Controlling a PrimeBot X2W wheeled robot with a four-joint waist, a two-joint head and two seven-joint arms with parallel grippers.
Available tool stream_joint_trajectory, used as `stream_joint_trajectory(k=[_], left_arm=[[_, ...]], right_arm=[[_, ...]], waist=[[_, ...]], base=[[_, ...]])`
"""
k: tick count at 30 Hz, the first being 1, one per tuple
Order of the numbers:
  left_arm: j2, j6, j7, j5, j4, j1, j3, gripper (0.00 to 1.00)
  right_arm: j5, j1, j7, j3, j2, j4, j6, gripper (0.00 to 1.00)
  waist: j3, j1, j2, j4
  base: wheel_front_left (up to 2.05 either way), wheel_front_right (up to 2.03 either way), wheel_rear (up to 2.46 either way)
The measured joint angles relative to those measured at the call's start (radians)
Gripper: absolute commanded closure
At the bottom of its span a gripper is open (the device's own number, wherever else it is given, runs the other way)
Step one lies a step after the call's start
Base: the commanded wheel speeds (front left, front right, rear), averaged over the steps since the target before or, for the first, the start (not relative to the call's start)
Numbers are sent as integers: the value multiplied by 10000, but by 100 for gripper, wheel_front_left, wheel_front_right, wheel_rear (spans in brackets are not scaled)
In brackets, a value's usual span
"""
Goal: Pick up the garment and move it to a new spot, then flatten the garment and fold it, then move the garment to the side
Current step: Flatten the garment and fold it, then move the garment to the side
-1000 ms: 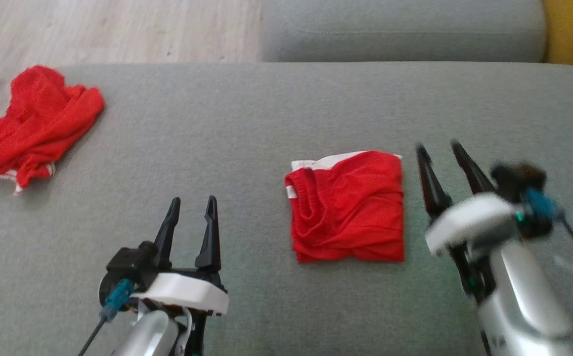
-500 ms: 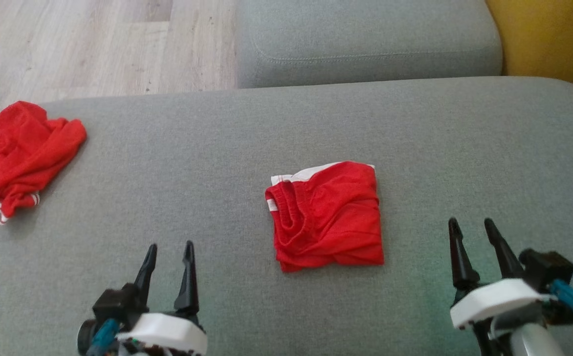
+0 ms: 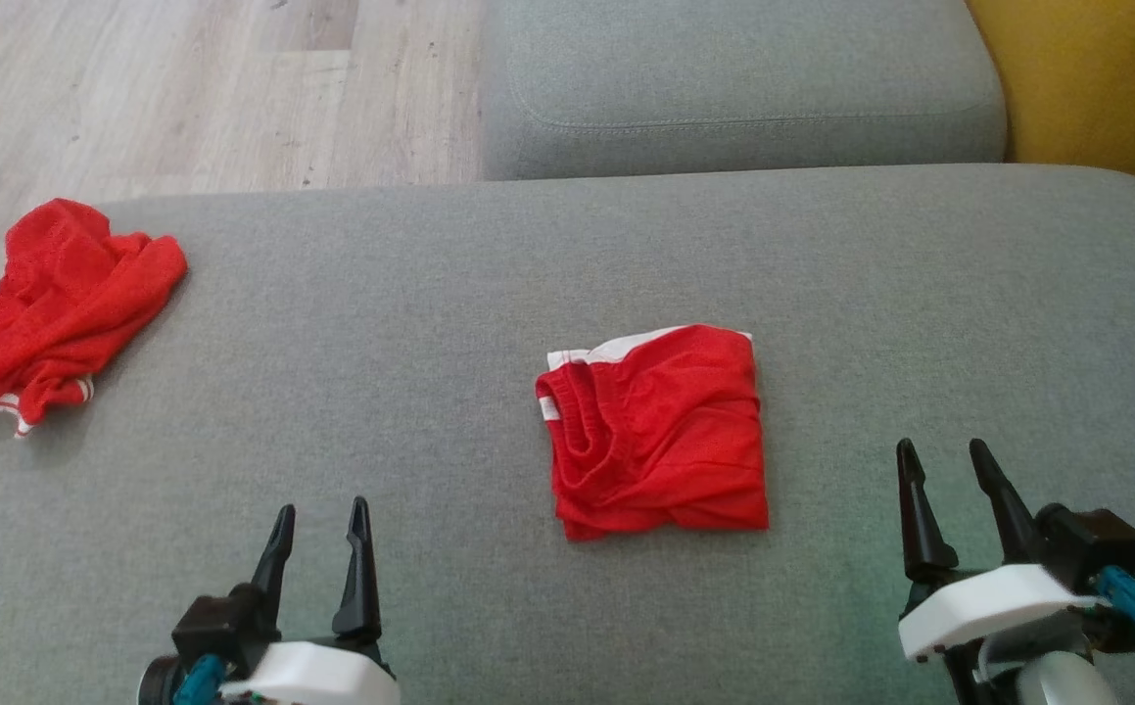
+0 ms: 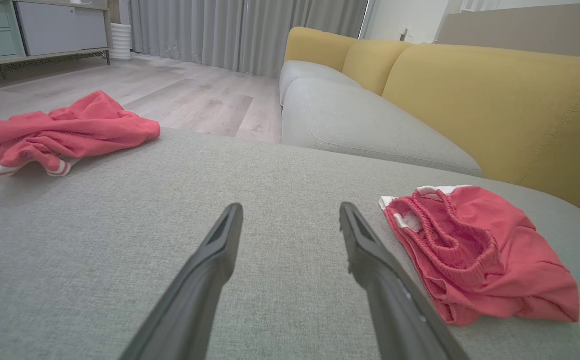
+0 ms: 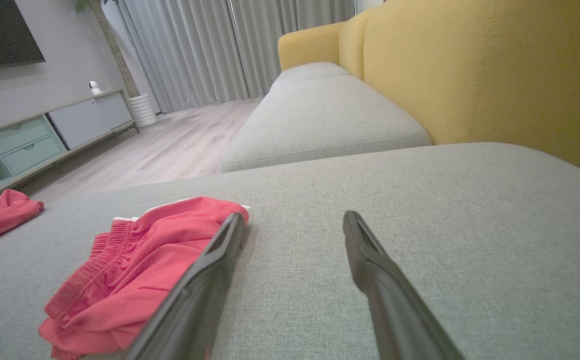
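Note:
A red garment (image 3: 660,431) with white trim lies folded into a rough square in the middle of the grey cushion (image 3: 449,294). It also shows in the left wrist view (image 4: 475,250) and the right wrist view (image 5: 134,260). A second red garment (image 3: 58,304) lies crumpled at the cushion's far left edge (image 4: 64,130). My left gripper (image 3: 322,506) hovers open near the front edge, left of the folded piece, its fingers (image 4: 219,250) holding nothing. Open too, my right gripper (image 3: 943,446) sits just right of the folded garment, apart from it (image 5: 295,216).
Another grey seat cushion (image 3: 743,88) adjoins at the back. A yellow backrest (image 3: 1096,88) rises on the right. Wooden floor (image 3: 185,88) lies beyond the cushion's left and back edge. A low cabinet (image 5: 44,130) stands across the room.
The camera has shifted. Relative to the folded garment, both open grippers have drawn back toward me; the right one was level with the garment's far edge and now sits near its front edge.

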Motion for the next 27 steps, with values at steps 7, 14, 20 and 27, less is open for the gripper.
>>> stream_joint_trajectory(k=[7,14,20,27], left_arm=[[-17,-12,0,86,-38,0,94,0],[-54,-46,0,136,-104,-3,123,0],[-125,-59,0,330,-479,-159,79,0],[-305,-84,-15,454,-924,-498,17,0]], right_arm=[[-17,0,56,-2,0,-100,0,0],[-332,-52,330,25,2,-274,0,0],[-648,-1207,1438,178,0,-318,0,0],[-652,-2127,2512,-86,-2,571,0,0]], waist=[[14,0,0,89],[114,0,0,195],[337,0,0,597],[783,2,0,1203]], base=[[0,0,0],[0,0,0],[0,0,0],[0,0,0]])
